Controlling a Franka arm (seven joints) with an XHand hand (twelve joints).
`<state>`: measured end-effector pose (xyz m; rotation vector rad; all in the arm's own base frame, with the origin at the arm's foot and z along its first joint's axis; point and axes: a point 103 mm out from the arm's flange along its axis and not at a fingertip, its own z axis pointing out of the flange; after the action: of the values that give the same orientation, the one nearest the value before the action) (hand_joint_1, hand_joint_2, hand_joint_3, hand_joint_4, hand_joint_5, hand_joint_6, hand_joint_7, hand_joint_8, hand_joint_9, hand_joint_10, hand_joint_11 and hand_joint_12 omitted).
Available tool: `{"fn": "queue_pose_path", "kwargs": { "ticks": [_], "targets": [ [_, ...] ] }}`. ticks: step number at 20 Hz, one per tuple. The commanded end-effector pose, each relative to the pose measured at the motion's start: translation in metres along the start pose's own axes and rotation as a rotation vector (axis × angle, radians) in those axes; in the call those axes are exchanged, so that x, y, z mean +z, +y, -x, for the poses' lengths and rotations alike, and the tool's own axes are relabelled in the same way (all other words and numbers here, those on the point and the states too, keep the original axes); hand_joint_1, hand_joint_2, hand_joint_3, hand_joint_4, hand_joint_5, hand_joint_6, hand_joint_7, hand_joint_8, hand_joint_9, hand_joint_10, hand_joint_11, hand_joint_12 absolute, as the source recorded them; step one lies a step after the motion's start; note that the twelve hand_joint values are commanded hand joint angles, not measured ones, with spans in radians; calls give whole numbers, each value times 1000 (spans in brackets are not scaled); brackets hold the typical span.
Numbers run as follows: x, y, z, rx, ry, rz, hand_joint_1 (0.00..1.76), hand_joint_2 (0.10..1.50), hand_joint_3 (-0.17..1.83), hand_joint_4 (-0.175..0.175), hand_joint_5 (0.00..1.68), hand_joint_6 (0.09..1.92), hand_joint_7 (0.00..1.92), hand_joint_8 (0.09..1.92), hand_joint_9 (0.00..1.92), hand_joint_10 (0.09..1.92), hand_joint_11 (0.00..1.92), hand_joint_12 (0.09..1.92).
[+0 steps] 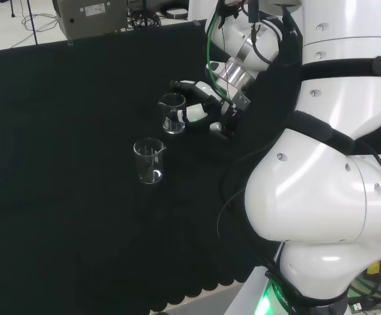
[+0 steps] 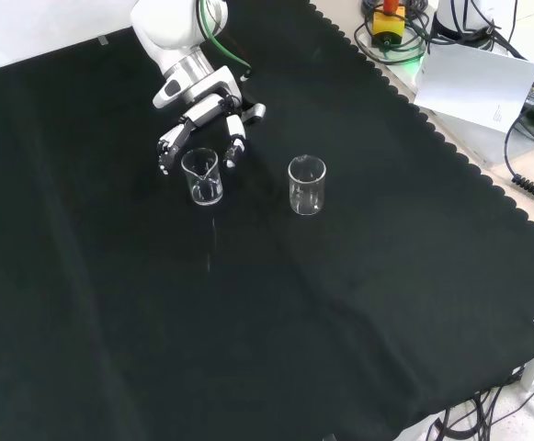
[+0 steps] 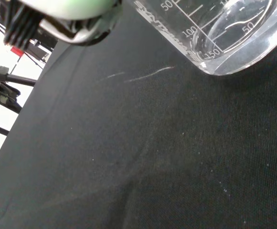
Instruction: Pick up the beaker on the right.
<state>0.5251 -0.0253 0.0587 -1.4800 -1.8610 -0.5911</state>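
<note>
Two clear glass beakers stand upright on the black cloth. One beaker (image 1: pixel 172 113) (image 2: pixel 202 176) stands right at the hand; its base with printed marks looms close in the wrist view (image 3: pixel 233 38). The other beaker (image 1: pixel 149 161) (image 2: pixel 307 185) stands apart, nearer the camera in the head view and to the right in the front view. The black and white hand (image 1: pixel 200 108) (image 2: pixel 202 119) reaches down behind the first beaker, its fingers (image 2: pixel 233 147) spread to either side of the rim, loosely bent and not closed on the glass. A blurred white part of the hand (image 3: pixel 57 14) sits beside the beaker.
The black cloth (image 2: pixel 276 312) runs wide around both beakers. Its scalloped edge (image 2: pixel 450 156) lies at the front view's right, with papers and cables beyond. The arm's large white links (image 1: pixel 328 164) fill the head view's right side.
</note>
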Motion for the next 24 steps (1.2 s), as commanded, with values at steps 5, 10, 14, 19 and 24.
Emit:
{"fn": "queue_pose_path", "kwargs": {
  "ticks": [5, 10, 14, 19, 24],
  "targets": [
    [-1, 4, 8, 12, 20, 34, 970, 524, 705, -36, 500, 87, 274, 662, 366, 596, 0, 1355],
    [2, 6, 9, -1, 29, 33, 996, 526, 711, -36, 528, 91, 294, 669, 389, 594, 0, 1366],
    [2, 8, 14, -10, 68, 31, 998, 525, 715, -35, 522, 94, 298, 669, 391, 587, 0, 1370],
    [0, 11, 23, -28, 105, 10, 989, 521, 721, -36, 514, 97, 296, 667, 391, 581, 0, 1371],
    [-5, 13, 30, -45, 100, -2, 959, 509, 728, -35, 483, 89, 263, 653, 365, 566, 0, 1369]
  ]
}}
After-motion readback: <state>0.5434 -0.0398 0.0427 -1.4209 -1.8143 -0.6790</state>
